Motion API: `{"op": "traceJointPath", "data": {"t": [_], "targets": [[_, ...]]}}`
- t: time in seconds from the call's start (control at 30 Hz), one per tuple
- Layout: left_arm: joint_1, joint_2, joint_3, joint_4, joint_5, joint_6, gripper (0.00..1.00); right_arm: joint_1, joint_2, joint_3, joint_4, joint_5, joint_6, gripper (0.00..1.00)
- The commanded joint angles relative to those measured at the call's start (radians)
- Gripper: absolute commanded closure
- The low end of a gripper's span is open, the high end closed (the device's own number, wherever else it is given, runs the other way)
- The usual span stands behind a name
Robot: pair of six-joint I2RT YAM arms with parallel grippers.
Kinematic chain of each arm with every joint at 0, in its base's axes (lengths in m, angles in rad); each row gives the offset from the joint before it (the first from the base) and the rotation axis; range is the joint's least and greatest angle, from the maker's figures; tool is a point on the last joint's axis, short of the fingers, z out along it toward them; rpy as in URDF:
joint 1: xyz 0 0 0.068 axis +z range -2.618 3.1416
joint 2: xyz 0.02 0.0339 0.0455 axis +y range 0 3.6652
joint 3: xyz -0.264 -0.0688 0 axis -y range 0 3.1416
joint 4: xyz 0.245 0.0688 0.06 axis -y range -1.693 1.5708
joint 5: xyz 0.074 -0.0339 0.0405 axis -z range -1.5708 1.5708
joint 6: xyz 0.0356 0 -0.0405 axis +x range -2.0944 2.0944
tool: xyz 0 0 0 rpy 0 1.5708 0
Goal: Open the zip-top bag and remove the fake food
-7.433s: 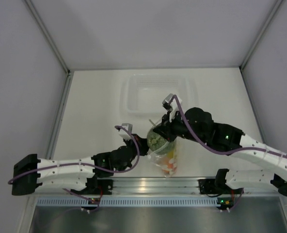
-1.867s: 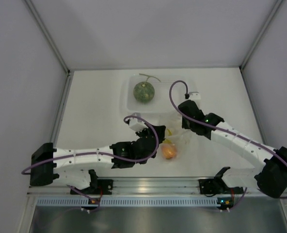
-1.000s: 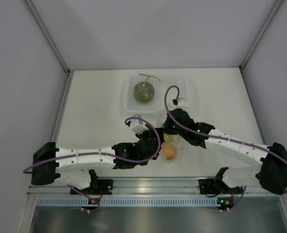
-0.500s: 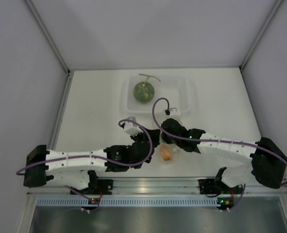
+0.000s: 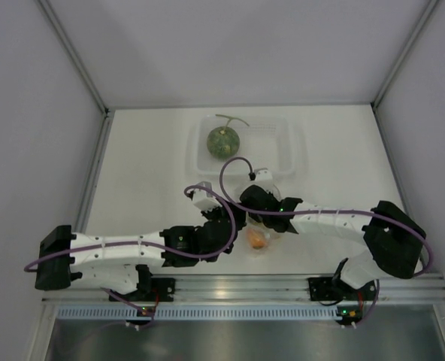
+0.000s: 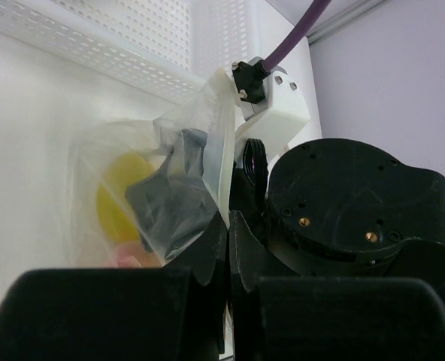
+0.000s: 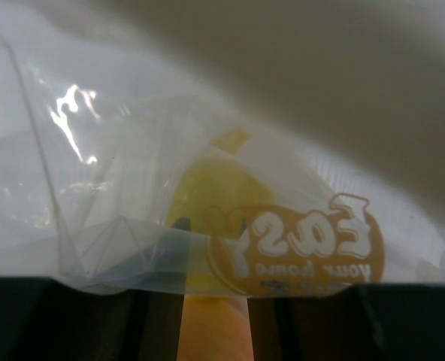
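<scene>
The clear zip-top bag lies near the front middle of the table, with the orange-red fruit inside. My left gripper is shut on the bag's edge film. My right gripper reaches into the bag's mouth from above. In the right wrist view its fingers are apart under the film. The yellow fruit lies just beyond the tips and the orange-red fruit shows in the gap. The yellow fruit also shows in the left wrist view. The green melon sits in the tub.
The rigid clear tub stands behind the bag at the middle back. Grey walls close in the table on the left, right and far side. A metal rail runs along the near edge between the arm bases.
The melon went from the bag into the tub. Over the last second my right gripper came back from the tub and pushed down into the bag's mouth; the left gripper keeps hold of the edge.
</scene>
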Motion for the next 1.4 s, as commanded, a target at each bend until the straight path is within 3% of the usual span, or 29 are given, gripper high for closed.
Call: {"op": "traceJointPath", "data": {"t": [0.0, 0.13, 0.27, 0.87, 1.03, 1.2, 1.37], "targets": [[-0.002, -0.011, -0.005, 0.02, 0.003, 0.029, 1.0, 0.012, 0.011, 0.044, -0.007, 0.055, -0.012, 0.64], [-0.002, -0.003, -0.01, 0.021, 0.011, 0.032, 1.0, 0.012, 0.014, 0.064, -0.012, 0.071, -0.024, 0.57], [-0.002, 0.003, -0.008, 0.021, 0.023, 0.034, 1.0, -0.016, 0.054, 0.082, -0.007, 0.041, -0.039, 0.4], [-0.002, -0.009, -0.024, 0.021, 0.035, 0.04, 1.0, -0.061, 0.238, 0.081, 0.047, -0.025, -0.032, 0.32], [-0.002, -0.017, -0.033, 0.021, 0.029, 0.04, 1.0, -0.061, 0.205, 0.058, 0.067, -0.025, -0.03, 0.4], [-0.002, -0.015, -0.034, 0.02, 0.023, 0.035, 1.0, -0.057, 0.116, 0.055, 0.051, -0.01, -0.042, 0.55], [-0.002, -0.02, -0.05, 0.021, 0.006, 0.027, 1.0, -0.045, 0.028, 0.069, -0.001, 0.007, -0.049, 0.57]]}}
